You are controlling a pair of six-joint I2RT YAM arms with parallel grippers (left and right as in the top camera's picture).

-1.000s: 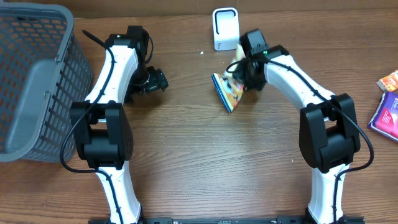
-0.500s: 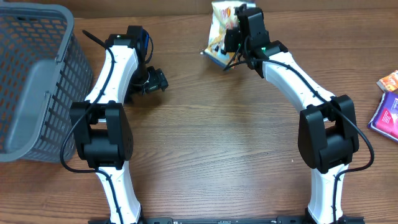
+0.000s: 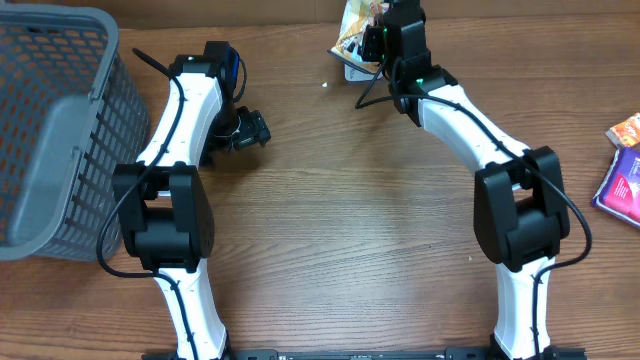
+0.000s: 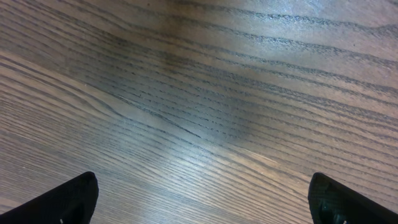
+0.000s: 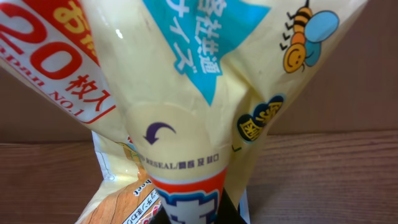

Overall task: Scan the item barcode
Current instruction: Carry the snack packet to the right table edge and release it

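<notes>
A grey mesh basket stands at the left edge of the wood-grain table. An orange packet and a purple packet lie at the far right, well apart from the arms. The right gripper is clamped on a yellow pack of cleaning sheets with Japanese print and a cartoon bee, held up at the table's far edge. It hides most of the white scanner. The left gripper hangs empty over bare wood, its jaws wide apart.
</notes>
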